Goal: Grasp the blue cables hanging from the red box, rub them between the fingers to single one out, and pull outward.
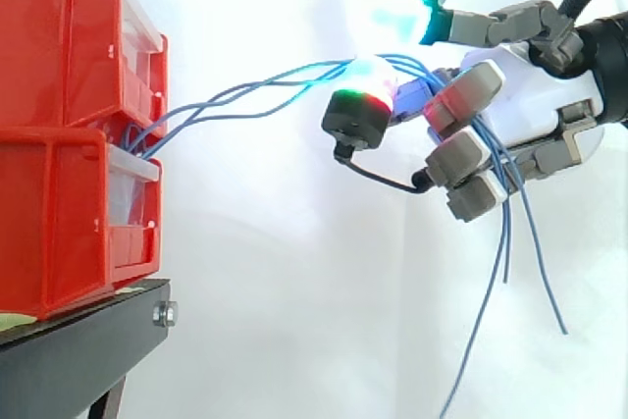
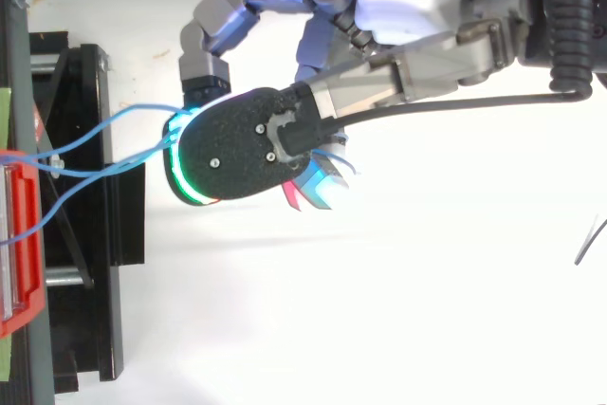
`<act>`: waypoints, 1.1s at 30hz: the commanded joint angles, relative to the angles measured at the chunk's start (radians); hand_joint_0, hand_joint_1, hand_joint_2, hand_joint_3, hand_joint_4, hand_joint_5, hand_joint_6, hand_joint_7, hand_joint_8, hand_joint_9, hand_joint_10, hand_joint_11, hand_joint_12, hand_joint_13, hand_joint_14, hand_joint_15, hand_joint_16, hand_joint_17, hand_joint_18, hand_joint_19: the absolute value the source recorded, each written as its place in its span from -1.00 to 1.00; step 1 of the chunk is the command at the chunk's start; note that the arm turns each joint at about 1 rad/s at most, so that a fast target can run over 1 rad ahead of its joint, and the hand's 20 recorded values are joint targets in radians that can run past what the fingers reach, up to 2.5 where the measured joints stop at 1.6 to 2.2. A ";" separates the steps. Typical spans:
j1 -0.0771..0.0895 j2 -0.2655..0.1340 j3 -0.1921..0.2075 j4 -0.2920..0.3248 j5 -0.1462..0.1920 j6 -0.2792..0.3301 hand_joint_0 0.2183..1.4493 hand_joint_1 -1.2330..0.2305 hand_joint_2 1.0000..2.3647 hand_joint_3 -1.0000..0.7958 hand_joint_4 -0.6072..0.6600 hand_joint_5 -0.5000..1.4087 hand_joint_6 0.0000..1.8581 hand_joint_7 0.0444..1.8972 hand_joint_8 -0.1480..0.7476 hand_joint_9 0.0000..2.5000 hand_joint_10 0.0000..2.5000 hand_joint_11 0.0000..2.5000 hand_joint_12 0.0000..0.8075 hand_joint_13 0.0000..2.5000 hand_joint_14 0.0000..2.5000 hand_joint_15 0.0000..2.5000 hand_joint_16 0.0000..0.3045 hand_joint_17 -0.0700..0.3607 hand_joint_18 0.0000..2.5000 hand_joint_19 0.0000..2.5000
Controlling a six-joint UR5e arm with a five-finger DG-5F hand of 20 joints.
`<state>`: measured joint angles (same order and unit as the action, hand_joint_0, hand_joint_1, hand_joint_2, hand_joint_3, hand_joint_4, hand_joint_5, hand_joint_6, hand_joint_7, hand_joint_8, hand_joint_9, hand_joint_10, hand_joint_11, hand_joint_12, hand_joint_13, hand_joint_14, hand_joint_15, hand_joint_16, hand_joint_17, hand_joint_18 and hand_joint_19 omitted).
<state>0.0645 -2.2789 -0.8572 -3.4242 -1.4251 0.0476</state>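
Two stacked red boxes (image 1: pixel 69 125) sit on a black stand (image 1: pixel 88 340) at the left. A bundle of blue cables (image 1: pixel 240 97) comes out of the gap between the boxes and rises rightward to the hand (image 1: pixel 535 85), well apart from the boxes. The hand's glowing pads (image 1: pixel 371 80) pinch the cables between them. The cables' loose ends hang down below the palm.

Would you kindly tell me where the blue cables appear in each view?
Side view: blue cables run from between the stacked red bins at left to the hand, which pinches them, loose ends dangling lower right.
Top view: they cross from the left edge to centre, under the hand's dark fingertip.
Shared landmark: the red bins.
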 commanded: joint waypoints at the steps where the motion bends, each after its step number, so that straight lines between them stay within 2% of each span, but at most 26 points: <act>1: 0.000 -0.001 0.003 -0.004 0.000 0.000 -0.58 -0.06 -1.00 -0.44 0.05 -0.61 -0.09 -0.01 0.05 0.10 -0.98 -0.15 0.02 -0.06 -0.98 -0.33 -0.60 -0.03 -0.23 -0.30; 5: -0.002 -0.001 0.004 -0.004 0.000 0.000 -0.51 -0.06 -1.00 -0.44 0.03 -0.61 -0.09 0.00 0.03 0.09 -0.98 -0.15 -0.03 -0.07 -0.98 -0.32 -0.62 -0.08 -0.26 -0.28; 10: -0.002 -0.001 0.006 -0.006 0.000 0.000 -0.39 0.10 -0.99 -0.36 0.00 -0.60 -0.09 0.02 -0.02 0.12 -0.98 -0.14 -0.08 -0.07 -0.98 -0.31 -0.65 -0.12 -0.28 -0.25; 18: -0.002 -0.001 0.006 -0.001 0.000 -0.002 -0.39 0.02 -0.99 -0.34 0.02 -0.61 -0.10 0.00 -0.02 0.12 -0.98 -0.13 -0.06 -0.06 -0.98 -0.31 -0.64 -0.10 -0.26 -0.26; 21: -0.002 -0.007 -0.026 0.014 -0.003 0.000 -0.40 -0.02 -0.99 -0.35 0.03 -0.61 -0.10 -0.01 -0.01 0.12 -0.98 -0.14 -0.07 -0.06 -0.98 -0.31 -0.64 -0.10 -0.26 -0.27; 23: -0.002 -0.005 -0.060 0.052 -0.008 0.000 -0.41 -0.03 -0.99 -0.36 0.03 -0.61 -0.10 -0.01 -0.01 0.11 -0.98 -0.13 -0.06 -0.06 -0.98 -0.30 -0.64 -0.11 -0.26 -0.26; 24: -0.002 -0.007 -0.100 0.138 -0.014 0.002 -0.43 -0.03 -1.00 -0.38 0.03 -0.61 -0.10 -0.01 -0.02 0.11 -0.98 -0.12 -0.07 -0.06 -0.98 -0.31 -0.65 -0.11 -0.27 -0.26; 33: -0.005 -0.007 -0.108 0.149 -0.021 0.003 -0.47 -0.03 -1.00 -0.43 0.04 -0.61 -0.11 -0.03 0.01 0.11 -0.98 -0.13 -0.06 -0.06 -0.98 -0.31 -0.63 -0.09 -0.25 -0.27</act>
<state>0.0615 -2.2849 -0.9620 -3.2824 -1.4443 0.0496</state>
